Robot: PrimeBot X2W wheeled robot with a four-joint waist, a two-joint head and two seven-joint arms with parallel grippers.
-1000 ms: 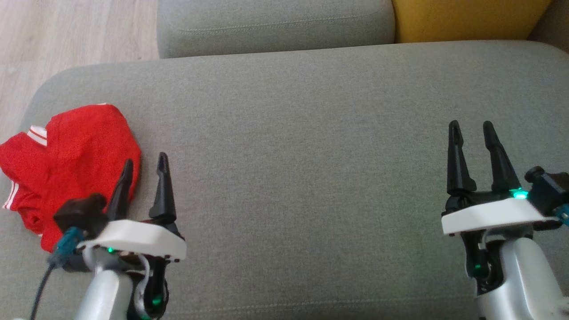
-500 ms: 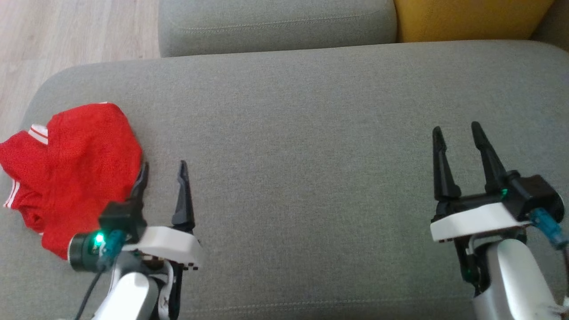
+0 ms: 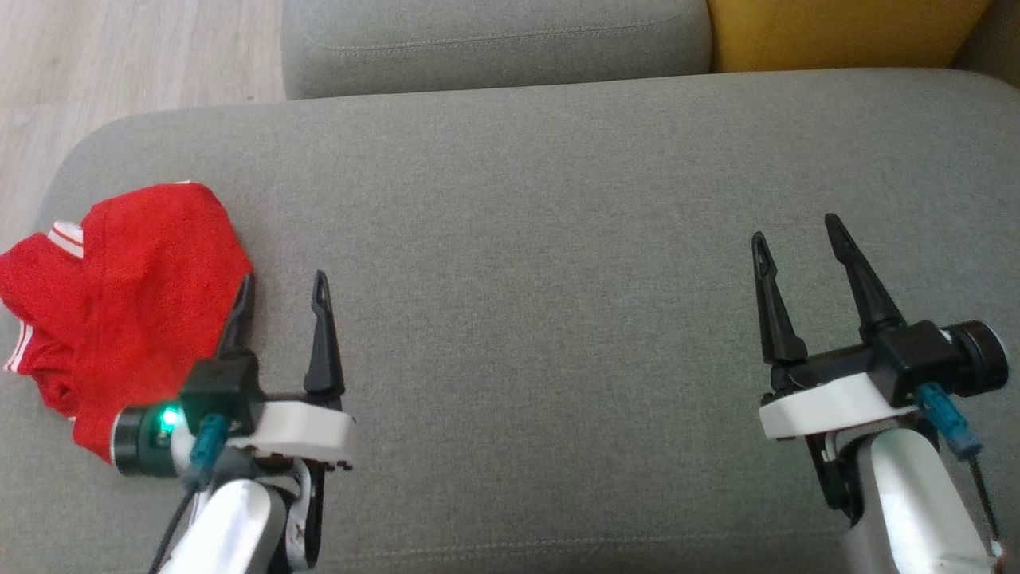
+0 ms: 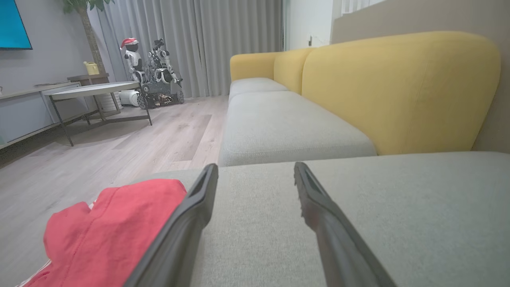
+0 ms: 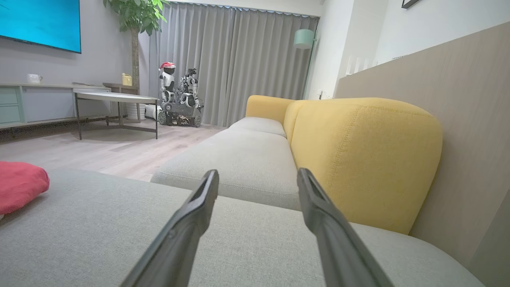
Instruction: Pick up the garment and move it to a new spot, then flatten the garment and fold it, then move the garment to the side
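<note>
On grey sofa cushion (image 3: 542, 239), crumpled red white-striped garment (image 3: 151, 271); left hand (image 3: 284, 277), right hand (image 3: 795, 227) both splayed, empty.

Soft, even daylight covers the grey sofa (image 3: 558, 239) in the head view, with faint shadows and no glare. That picture is slightly grainy. A small green lamp (image 3: 168, 416) glows at its lower left. In the 2 wrist views the left gripper (image 4: 255, 167) and right gripper (image 5: 257, 172) blur towards the bottom edge, out of focus, while the room beyond is sharper. Straight lines bow near the edges. The screen (image 5: 40, 22) in the upper left shines bright blue. The floor (image 4: 79, 159) at the left looks smeared.
</note>
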